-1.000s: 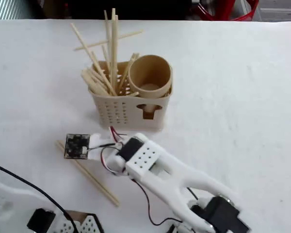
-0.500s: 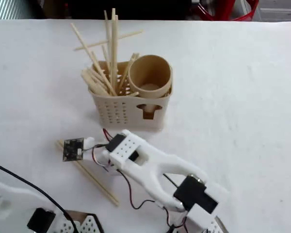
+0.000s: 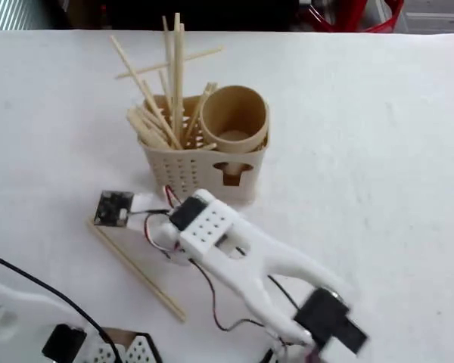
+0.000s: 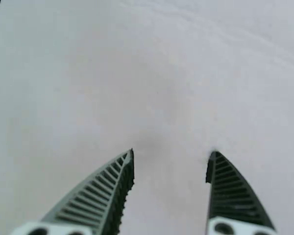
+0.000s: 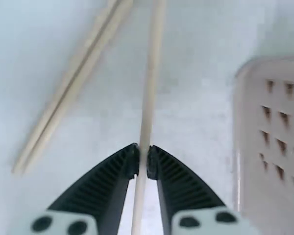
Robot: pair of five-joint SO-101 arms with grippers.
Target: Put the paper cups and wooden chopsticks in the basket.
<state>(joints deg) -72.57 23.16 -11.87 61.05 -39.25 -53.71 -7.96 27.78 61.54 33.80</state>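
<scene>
A cream perforated basket [image 3: 204, 174] stands at the table's middle and holds a tan paper cup [image 3: 234, 117] and several upright wooden chopsticks [image 3: 170, 91]. My right gripper [image 5: 142, 152] is shut on a single chopstick [image 5: 151, 93], close beside the basket wall [image 5: 274, 132]. A pair of chopsticks [image 5: 71, 88] lies flat on the table just beyond it, seen from above as a diagonal stick [image 3: 136, 268] in front of the basket. The right arm [image 3: 234, 253] covers its own fingers from above. My left gripper [image 4: 170, 156] is open over bare white table.
The white table [image 3: 378, 151] is bare to the right of the basket, but a chopstick lies behind it. The left arm's base and a black cable [image 3: 38, 318] sit at the front left corner. Dark and red objects line the far edge.
The right arm's wrist has shifted slightly left and up toward the basket, and its rear section has swung. The chopsticks on the table and the basket's contents have not moved.
</scene>
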